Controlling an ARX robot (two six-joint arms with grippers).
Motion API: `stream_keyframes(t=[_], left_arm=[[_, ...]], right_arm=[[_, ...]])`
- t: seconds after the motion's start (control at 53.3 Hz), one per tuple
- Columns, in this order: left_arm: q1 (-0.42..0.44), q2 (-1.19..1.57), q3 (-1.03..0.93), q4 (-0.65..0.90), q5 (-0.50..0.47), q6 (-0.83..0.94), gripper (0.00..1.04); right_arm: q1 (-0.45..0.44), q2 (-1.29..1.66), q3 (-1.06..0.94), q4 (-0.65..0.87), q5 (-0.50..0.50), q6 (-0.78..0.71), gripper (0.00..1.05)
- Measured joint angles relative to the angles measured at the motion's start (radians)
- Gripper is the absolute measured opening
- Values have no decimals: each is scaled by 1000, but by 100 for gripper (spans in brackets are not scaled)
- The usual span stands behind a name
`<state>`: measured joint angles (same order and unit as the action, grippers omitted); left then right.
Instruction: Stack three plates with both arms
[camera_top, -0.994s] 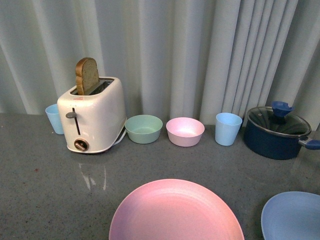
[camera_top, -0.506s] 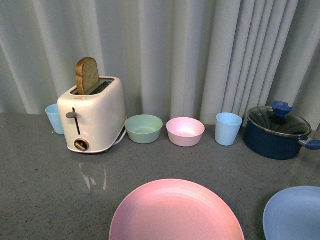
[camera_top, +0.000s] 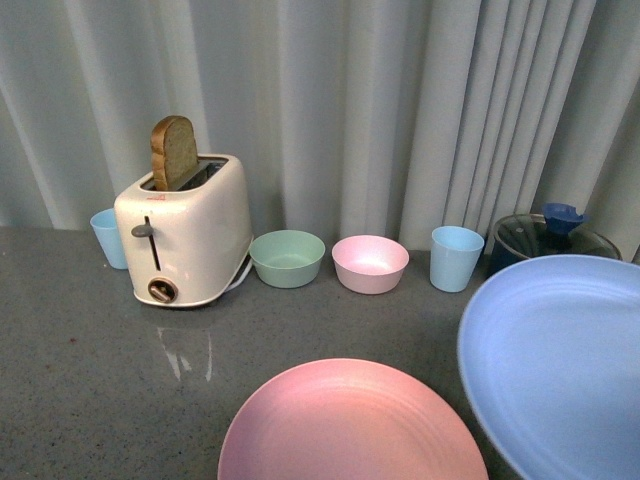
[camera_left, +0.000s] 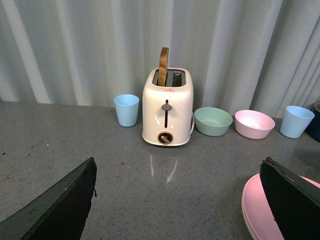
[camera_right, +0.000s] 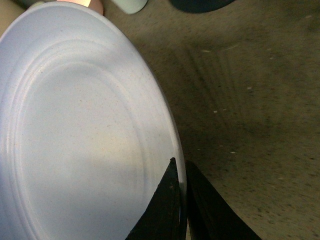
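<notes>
Right gripper (camera_right: 181, 162): pinched tight on the rim of the light blue plate (camera_top: 560, 365), one finger above the edge and one below. A firm hold!
Light blue plate: it was up off the desk (camera_top: 100, 370) at the right, filling that side of the front view. It hid the lower part of the dark blue pot (camera_top: 545, 235) behind it.
Left gripper (camera_left: 178, 170): spread wide with nothing between its fingers (camera_left: 60, 210), hanging over bare desk in front of the toaster (camera_top: 185, 245).
Pink plate (camera_top: 350, 425): flat on the desk at the near edge, centre of the front view. It lay just left of the blue plate's rim, and beside the left gripper's outer finger in the left wrist view.
Back row: the white toaster held a slice of brown bread (camera_top: 173, 152) standing in its slot. There was a pale blue cup (camera_top: 108, 237) at its left, then a green bowl (camera_top: 287, 257), a pink bowl (camera_top: 370, 263) and a second blue cup (camera_top: 456, 257) in a line to its right.
Backdrop: a pale pleated curtain (camera_top: 380, 100) ran right across behind the desk.
</notes>
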<state>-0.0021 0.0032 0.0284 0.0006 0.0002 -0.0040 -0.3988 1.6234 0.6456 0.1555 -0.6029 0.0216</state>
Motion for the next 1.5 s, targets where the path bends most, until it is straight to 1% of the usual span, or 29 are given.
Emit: stream_keyframes(t=[0.037,0.094,0.225,0.394,0.544,0.862,1.5], left_arm=[[0,0,0,0,0,0,98],[0,0,0,0,0,0,98],[0,0,0,0,0,0,98],[0,0,0,0,0,0,98],[0,0,0,0,0,0,98],[0,0,0,0,0,0,98],[0,0,0,0,0,0,98]], right_arm=[[67,37,24,18,35,23,3],[145,87,66,29,75,48,3],[280,184,164,32,123,94,3],[401,275,276,-3,169,115,3],[477,317,322,-20,184,121,3],[551,346,341,-42,209,110,3],[623,389,336,-41,236,107,3]])
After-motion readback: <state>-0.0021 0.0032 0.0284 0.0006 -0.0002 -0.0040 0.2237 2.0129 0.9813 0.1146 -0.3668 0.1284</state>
